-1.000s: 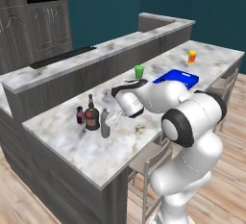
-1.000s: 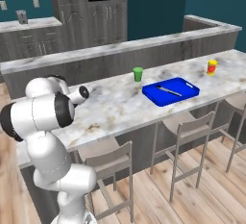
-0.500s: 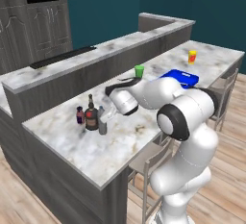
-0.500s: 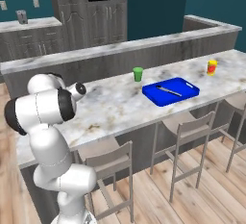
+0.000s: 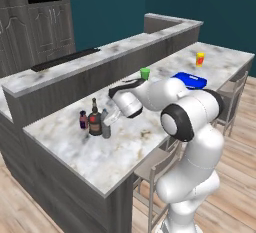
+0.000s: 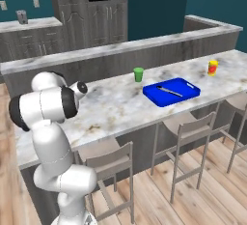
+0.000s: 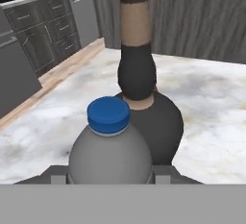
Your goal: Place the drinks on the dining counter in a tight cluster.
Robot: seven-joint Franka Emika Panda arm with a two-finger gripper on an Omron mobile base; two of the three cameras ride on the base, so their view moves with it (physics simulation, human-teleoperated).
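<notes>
On the dining counter [image 5: 70, 149] the squat dark brown bottle [image 5: 94, 122] stands with the tiny maroon bottle [image 5: 83, 120] at its left. The slim grey-clear water bottle [image 5: 106, 128], blue-capped, is upright just right of the brown one. My gripper [image 5: 111, 119] is shut on it from the right. In the hand view the water bottle [image 7: 109, 148] sits between my fingertips [image 7: 57, 174], with the gripper [image 7: 109, 176] low around its body. The brown bottle [image 7: 144, 107] rises right behind it, almost touching. In the right base view my arm hides the bottles.
Further along the counter stand a green cup [image 5: 145, 73], a blue tray [image 5: 190, 80] and a yellow-orange cup [image 5: 200, 59]. A raised grey ledge [image 5: 75, 72] runs behind the bottles. Stools [image 6: 185, 122] line the counter's near side.
My arm has carried the water bottle left along the counter, closing the gap to the brown bottle. The grip has stayed the same.
</notes>
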